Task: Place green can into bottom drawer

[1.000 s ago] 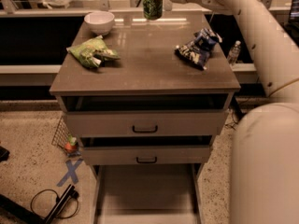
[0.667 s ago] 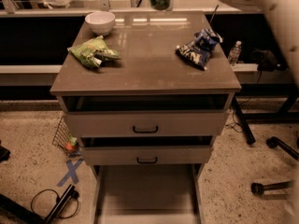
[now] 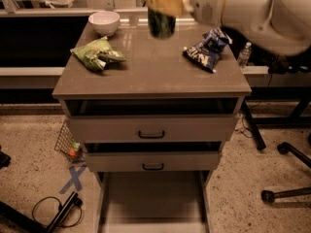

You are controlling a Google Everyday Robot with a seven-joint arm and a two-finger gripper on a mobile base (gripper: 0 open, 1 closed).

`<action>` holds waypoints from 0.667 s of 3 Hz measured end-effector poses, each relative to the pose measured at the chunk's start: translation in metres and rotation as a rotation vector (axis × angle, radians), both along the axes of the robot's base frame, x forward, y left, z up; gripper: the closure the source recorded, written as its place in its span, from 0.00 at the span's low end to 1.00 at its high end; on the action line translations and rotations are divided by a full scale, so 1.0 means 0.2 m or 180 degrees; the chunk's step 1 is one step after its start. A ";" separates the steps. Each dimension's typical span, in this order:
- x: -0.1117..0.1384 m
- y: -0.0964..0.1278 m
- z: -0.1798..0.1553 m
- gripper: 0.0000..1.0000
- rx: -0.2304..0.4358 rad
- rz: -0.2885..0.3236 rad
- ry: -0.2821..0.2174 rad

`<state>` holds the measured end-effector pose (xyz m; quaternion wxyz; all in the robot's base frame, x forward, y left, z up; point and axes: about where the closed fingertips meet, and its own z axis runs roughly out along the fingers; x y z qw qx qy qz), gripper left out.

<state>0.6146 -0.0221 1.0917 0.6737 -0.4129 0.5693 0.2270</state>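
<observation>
My gripper comes in from the top right and is shut on the green can, which hangs upright in the air above the back middle of the cabinet top. Only the can's dark green body shows below the pale fingers. The bottom drawer is pulled out at the foot of the cabinet, its pale floor bare. It lies well below and in front of the can.
A white bowl stands at the back left of the top, a green snack bag at the left, a blue chip bag at the right. The upper drawer and the middle drawer have black handles. Chair legs stand at the right; a cable lies on the floor at the left.
The arm has moved and now fills the upper right. The can has stayed held above the back of the cabinet top.
</observation>
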 end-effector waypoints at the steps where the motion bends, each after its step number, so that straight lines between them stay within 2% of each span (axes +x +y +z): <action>1: -0.24 0.06 -0.18 1.00 0.0260 0.0076 0.0179; 2: -0.42 0.08 -0.42 1.00 0.0575 0.0096 0.0408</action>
